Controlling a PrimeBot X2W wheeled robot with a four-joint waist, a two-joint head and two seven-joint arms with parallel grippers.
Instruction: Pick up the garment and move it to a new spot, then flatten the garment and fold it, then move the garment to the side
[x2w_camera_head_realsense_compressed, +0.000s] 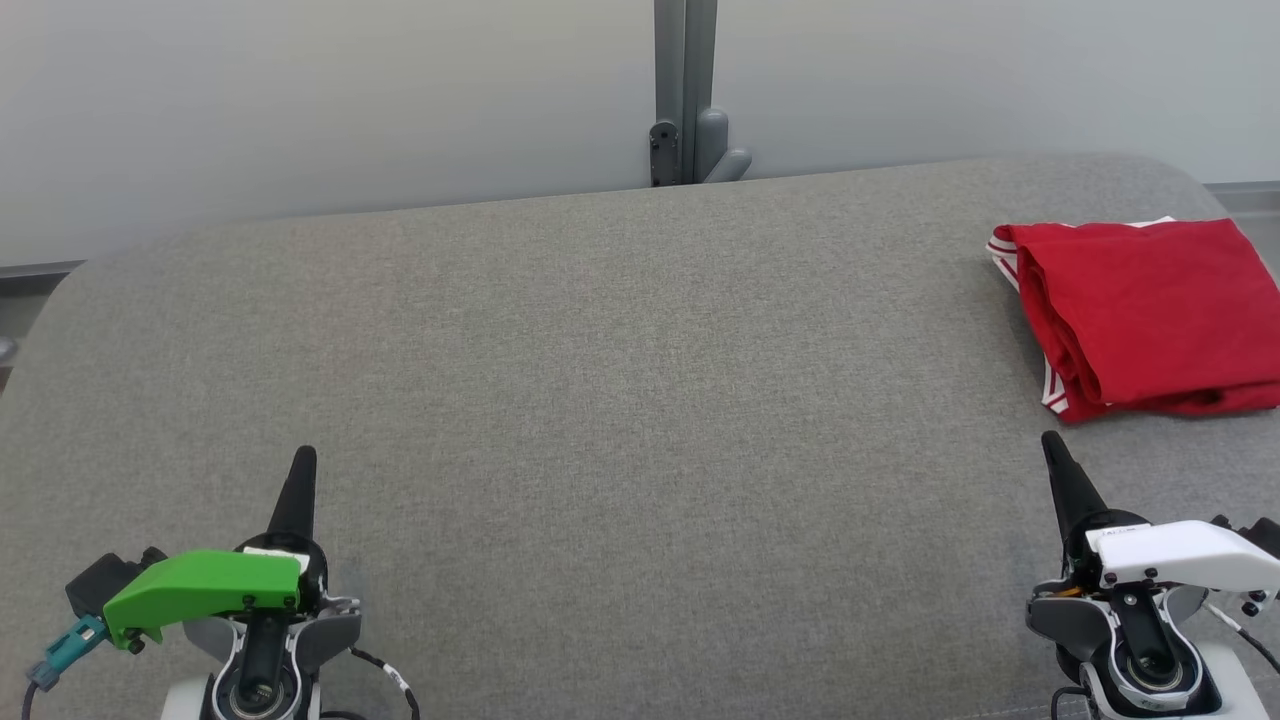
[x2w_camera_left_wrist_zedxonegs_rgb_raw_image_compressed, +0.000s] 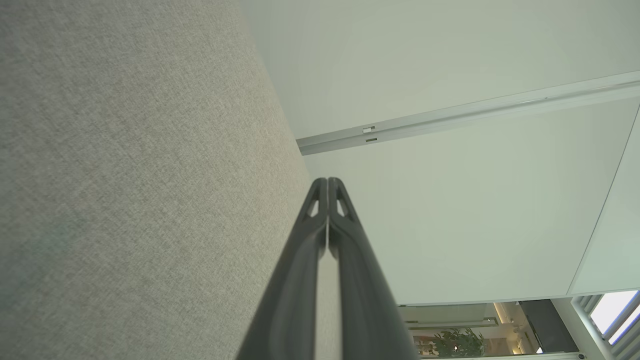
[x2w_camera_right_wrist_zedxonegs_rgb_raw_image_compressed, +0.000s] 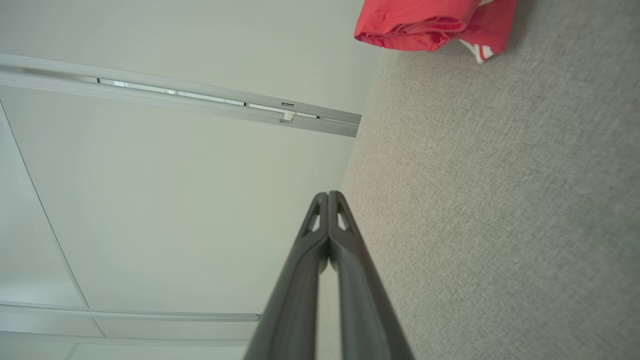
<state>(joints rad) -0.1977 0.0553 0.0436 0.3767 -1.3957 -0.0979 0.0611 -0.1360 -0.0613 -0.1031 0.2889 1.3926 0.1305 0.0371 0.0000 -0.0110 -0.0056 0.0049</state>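
we find the red garment (x2w_camera_head_realsense_compressed: 1150, 310) lying folded on the grey fabric-covered bench (x2w_camera_head_realsense_compressed: 620, 400), at its far right side, close to the rounded far corner. white-striped trim shows along the left edge of the fold and at its near left corner. the garment rests flat on the bench, apart from both tools.

the left tool (x2w_camera_head_realsense_compressed: 303, 455) stands at the lower left of the head view, over the near left part of the bench, pointing away from the robot. in the left wrist view its two dark fingers (x2w_camera_left_wrist_zedxonegs_rgb_raw_image_compressed: 300, 260) lie pressed together with the tips meeting: clenched and empty. a green cover (x2w_camera_head_realsense_compressed: 200, 590) sits on that wrist.

the right tool (x2w_camera_head_realsense_compressed: 1050, 440) stands at the lower right of the head view, with its tip near the garment's near edge but not touching it. in the right wrist view its fingers (x2w_camera_right_wrist_zedxonegs_rgb_raw_image_compressed: 300, 270) are likewise closed tip to tip, clenched on nothing. the garment shows at the top of that view, ahead of the tips and apart from them. a white cover (x2w_camera_head_realsense_compressed: 1180, 555) sits on that wrist.

behind the bench we note a pale wall (x2w_camera_head_realsense_compressed: 300, 100) and a grey post (x2w_camera_head_realsense_compressed: 685, 90) at the middle of the far edge.
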